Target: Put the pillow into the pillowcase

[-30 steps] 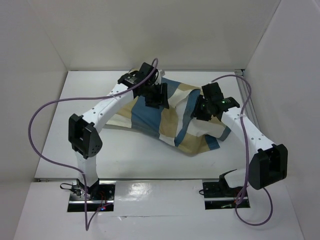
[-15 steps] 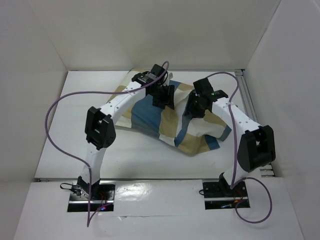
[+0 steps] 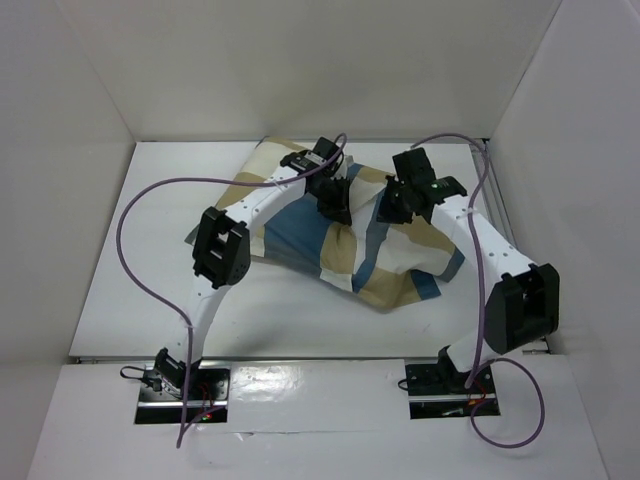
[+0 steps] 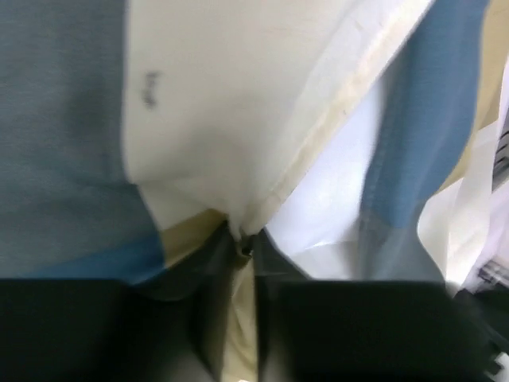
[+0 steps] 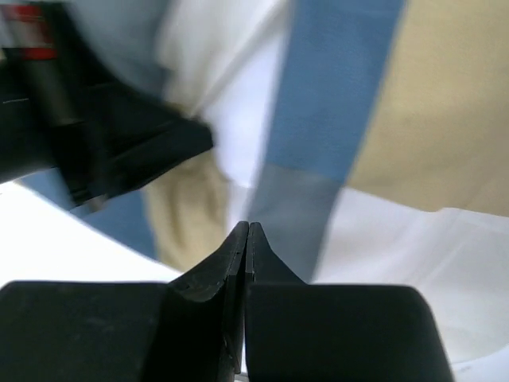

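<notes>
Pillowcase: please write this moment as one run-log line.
left gripper: shut on pillowcase edge | right gripper: shut, hold unclear

Seen from above, the light is bright and even, coming from overhead. The white table (image 3: pixel 120 290) nearly washes out. A soft shadow lies under the pillowcase (image 3: pixel 345 245), on the near side of the left claw (image 3: pixel 337 203). Glare streaks the glossy ledge (image 3: pixel 320 375) nearer still. In the left wrist view, the cloth just beyond the claw is blurred and its fingers (image 4: pixel 342 326) are nearly black. Beyond the right claw (image 5: pixel 247 231) everything is out of focus, and to its left it smears.
</notes>
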Tool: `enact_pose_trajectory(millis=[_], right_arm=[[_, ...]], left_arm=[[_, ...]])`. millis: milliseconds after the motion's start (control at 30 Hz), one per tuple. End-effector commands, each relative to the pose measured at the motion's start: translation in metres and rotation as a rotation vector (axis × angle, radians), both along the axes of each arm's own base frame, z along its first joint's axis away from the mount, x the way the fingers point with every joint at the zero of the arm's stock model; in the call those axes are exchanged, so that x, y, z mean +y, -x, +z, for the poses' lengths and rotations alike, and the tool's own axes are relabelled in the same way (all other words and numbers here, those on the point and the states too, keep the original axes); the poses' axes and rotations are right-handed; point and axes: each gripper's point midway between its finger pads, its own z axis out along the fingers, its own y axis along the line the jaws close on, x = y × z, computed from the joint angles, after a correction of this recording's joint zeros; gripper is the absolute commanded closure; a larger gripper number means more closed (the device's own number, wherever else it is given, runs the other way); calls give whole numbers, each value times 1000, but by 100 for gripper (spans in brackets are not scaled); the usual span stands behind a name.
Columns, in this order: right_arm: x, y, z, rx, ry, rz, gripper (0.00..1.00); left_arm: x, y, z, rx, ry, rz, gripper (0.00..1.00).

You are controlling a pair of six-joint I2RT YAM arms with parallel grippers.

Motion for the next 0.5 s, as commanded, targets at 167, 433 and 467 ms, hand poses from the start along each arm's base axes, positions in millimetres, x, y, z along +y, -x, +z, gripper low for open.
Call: enact_pose_trajectory(millis=[167, 433, 467], right_arm=[[17, -11, 46, -96, -44, 70, 63], [24, 1, -39, 100, 106, 79, 43], [23, 0, -42, 98, 111, 59, 52]], left_arm=[[5, -2, 58, -38, 139, 31, 100], [11, 13, 106, -77, 223, 18, 100], [12, 14, 111, -86, 229, 17, 100]])
